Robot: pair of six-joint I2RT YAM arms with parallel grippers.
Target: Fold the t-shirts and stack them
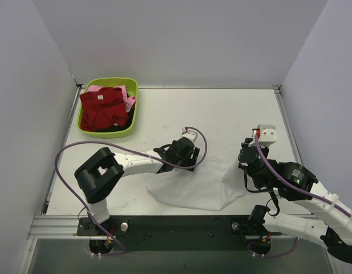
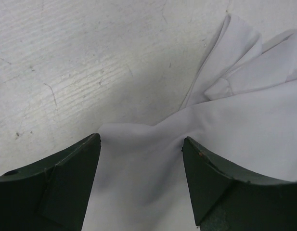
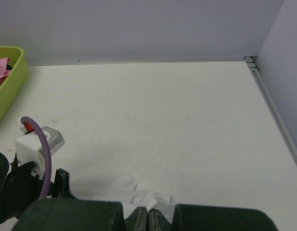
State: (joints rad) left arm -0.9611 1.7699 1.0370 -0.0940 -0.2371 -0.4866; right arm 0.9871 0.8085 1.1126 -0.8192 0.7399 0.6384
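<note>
Tabletop [image 1: 221, 114], right end effector [image 3: 148, 212] pinching white t-shirt [image 1: 190, 189]

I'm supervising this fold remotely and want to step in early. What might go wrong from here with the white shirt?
1. The left tool stands open over a puckered edge of the white t-shirt. Closing there may catch only one layer, or miss the edge.
2. The right tool is shut on a small bunched tip, which may slip out under pull.
3. The shirt lies crumpled close to the dark rail at the arms' bases, so dragging it nearer could snag it.
</note>
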